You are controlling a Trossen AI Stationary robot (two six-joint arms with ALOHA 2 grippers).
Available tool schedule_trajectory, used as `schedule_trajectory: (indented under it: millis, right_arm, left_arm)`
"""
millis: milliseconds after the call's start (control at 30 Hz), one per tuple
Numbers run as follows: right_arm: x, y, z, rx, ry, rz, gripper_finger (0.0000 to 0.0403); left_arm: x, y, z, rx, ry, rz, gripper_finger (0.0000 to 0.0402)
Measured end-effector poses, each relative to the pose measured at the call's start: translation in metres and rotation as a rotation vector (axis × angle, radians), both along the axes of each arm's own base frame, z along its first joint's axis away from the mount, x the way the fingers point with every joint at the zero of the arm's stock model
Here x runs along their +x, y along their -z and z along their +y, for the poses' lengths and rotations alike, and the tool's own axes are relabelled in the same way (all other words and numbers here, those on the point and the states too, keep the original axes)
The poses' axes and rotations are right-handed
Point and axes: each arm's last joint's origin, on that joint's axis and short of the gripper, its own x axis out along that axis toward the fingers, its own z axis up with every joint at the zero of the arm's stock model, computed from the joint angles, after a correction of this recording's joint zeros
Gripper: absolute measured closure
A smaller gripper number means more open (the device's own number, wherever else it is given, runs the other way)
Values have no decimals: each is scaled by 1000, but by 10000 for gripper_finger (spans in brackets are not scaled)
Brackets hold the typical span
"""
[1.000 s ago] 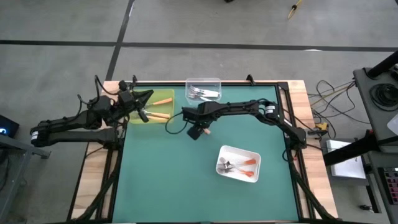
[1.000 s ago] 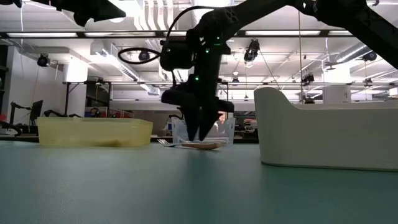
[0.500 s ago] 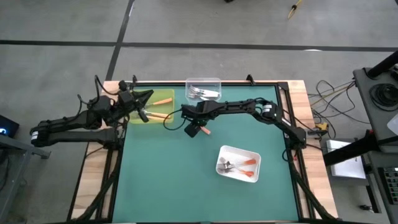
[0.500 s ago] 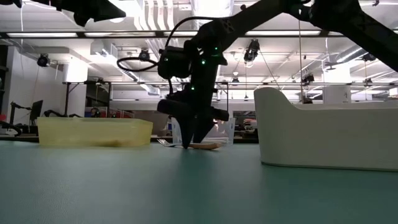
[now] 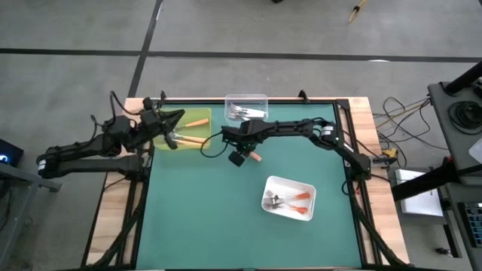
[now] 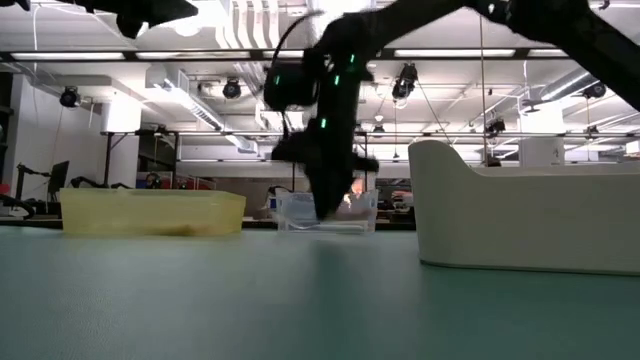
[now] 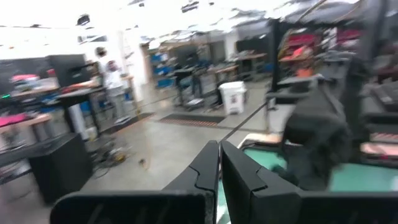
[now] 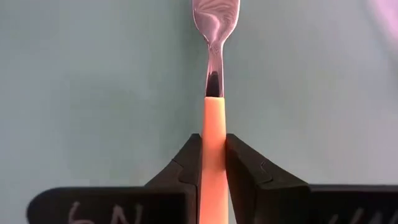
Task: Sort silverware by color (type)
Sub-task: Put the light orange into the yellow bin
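Over the yellow tray [image 5: 183, 129] at the tabletop's far left corner the left end effector [image 5: 172, 138] hangs clamped empty, while just beside it the right end effector [image 8: 212, 163] grips the light-orange fork [image 8: 213, 134], handle running straight between its fingers.

The table mat [image 5: 203, 218] is the landmark; at its far left corner sits a tray [image 5: 183, 129] with three wooden-handled pieces in it; at its far edge, near the middle, a second tray [image 5: 246, 108] holds forks; toward its near right lies a third tray [image 5: 288, 199] with forks inside; in front of the second tray, over the mat, a fork [image 8: 213, 134] sits in the right gripper [image 8: 213, 163].
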Motion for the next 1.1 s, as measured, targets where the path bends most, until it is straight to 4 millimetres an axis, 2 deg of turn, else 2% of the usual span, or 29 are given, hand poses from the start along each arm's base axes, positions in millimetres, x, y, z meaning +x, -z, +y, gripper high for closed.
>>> schedule_trajectory:
  millis: [133,200,333,433,567,733,933,1100]
  right_arm:
    - [-8,-48,2,-36,-80,-54,369]
    - [-4,-67,1,-74,-129,-144,369]
    - [14,-90,-8,-185,-240,-367,369]
    - [28,-100,-20,-294,-294,-528,369]
    - [48,-97,-37,-406,-348,-716,369]
    - [65,-89,-54,-455,-398,-894,369]
    - [81,-57,-62,-527,-432,-945,369]
    - [89,-36,-62,-512,-450,-958,369]
  left_arm:
    - [-7,-4,-3,8,53,-37,402]
    - [-10,-4,-4,12,55,-55,402]
    - [-16,-3,-5,21,57,-104,402]
    - [-21,-5,-6,27,58,-141,402]
    - [-27,-5,-7,33,64,-162,402]
    - [-32,-3,-8,38,66,-182,402]
    - [-39,-1,-9,44,66,-207,402]
    - [-45,0,-10,49,66,-229,402]
